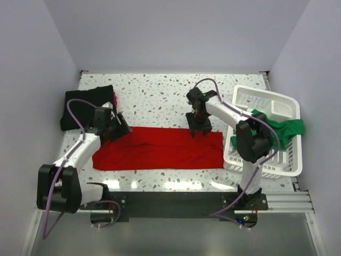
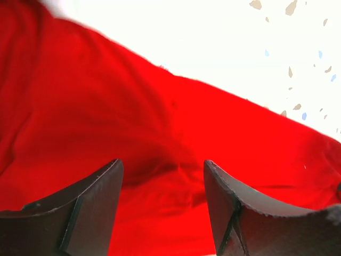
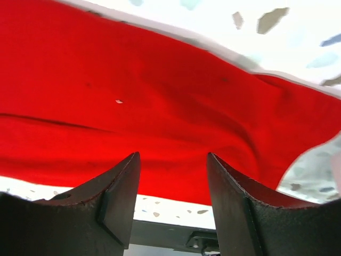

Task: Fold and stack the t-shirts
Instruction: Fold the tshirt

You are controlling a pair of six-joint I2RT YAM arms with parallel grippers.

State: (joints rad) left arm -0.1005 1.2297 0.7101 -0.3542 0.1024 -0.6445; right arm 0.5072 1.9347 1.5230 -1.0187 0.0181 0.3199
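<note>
Tabletop [image 1: 160,90], with the red t-shirt [image 1: 160,150] laid across it as a long folded band. Judge this shirt part-folded: it needs further folds before stacking. It runs from beneath your left hand [image 1: 121,129] to just past your right hand [image 1: 198,131], and both hands are poised at its far edge. The white basket [image 1: 266,98], outboard of your right hand, holds the green t-shirt [image 1: 287,128], which is draped over the rim and not yet folded. The black t-shirt [image 1: 85,104] lies flat in a neat rectangle just beyond and outboard of your left hand; you cannot tell whether it is properly folded. Each hand is spread, with nothing between its fingers. The wrist views show red cloth directly below both gaps, close to the fingertips; contact is uncertain.
</note>
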